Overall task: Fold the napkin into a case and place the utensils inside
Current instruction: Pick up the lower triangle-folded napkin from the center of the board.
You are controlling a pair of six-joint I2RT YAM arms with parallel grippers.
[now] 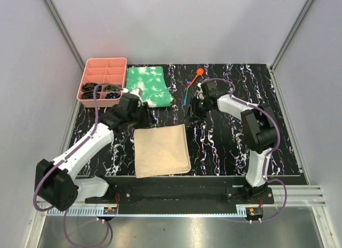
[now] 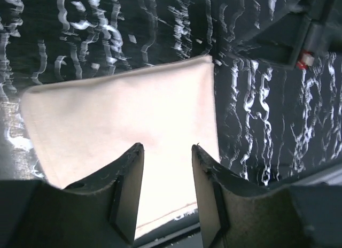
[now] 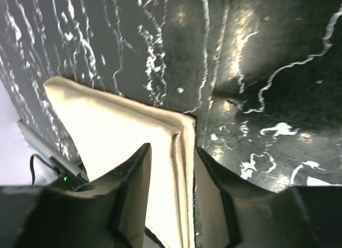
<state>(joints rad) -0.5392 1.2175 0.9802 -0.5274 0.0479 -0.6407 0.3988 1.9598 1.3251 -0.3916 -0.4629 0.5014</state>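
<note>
The tan napkin [image 1: 160,150] lies flat on the black marbled table, folded, with layered edges along its right side. My left gripper [image 1: 142,118] hovers open just behind its far left corner; in the left wrist view the napkin [image 2: 123,114] fills the space under the open, empty gripper [image 2: 168,146]. My right gripper [image 1: 192,112] hovers open behind the far right corner; in the right wrist view the gripper [image 3: 172,146] straddles the napkin's layered edge [image 3: 181,152], holding nothing. The orange spoon [image 1: 199,72] and the slim blue utensil [image 1: 185,96] lie behind the right gripper.
A pink compartment tray [image 1: 104,66] with dark items in its front cells stands at the back left. A green-and-white mottled cloth [image 1: 148,85] lies beside it. The right arm [image 2: 299,39] shows in the left wrist view. The table's front rail [image 1: 176,192] runs below the napkin.
</note>
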